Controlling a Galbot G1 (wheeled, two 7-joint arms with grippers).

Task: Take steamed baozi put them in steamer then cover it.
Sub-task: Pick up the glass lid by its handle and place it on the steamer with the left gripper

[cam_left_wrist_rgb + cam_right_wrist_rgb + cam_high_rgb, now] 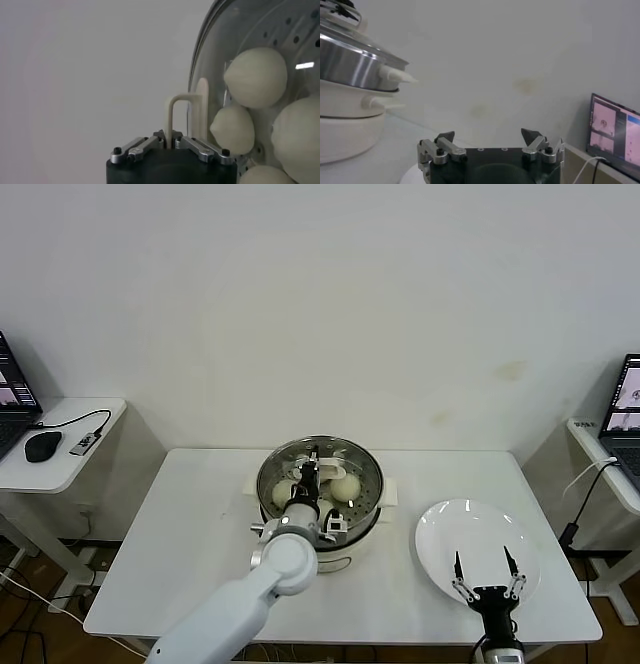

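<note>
The steel steamer [366, 502] stands mid-table on its white base. Several cream-white baozi [346, 485] lie on its perforated tray, seen through a glass lid [355, 460] that lies over the pot. My left gripper [312, 476] is above the lid's middle, shut on the lid's cream loop handle [171, 112]. In the left wrist view the baozi [256, 76] show through the lid's glass [235, 30]. My right gripper [485, 568] is open and empty, hovering over the bare white plate [445, 534]. The steamer also shows in the right wrist view [347, 65].
Side tables stand at both sides, with a laptop [12, 399] and mouse [43, 446] on the left and a laptop [622, 404] on the right. The white table's front edge [330, 634] is near my body.
</note>
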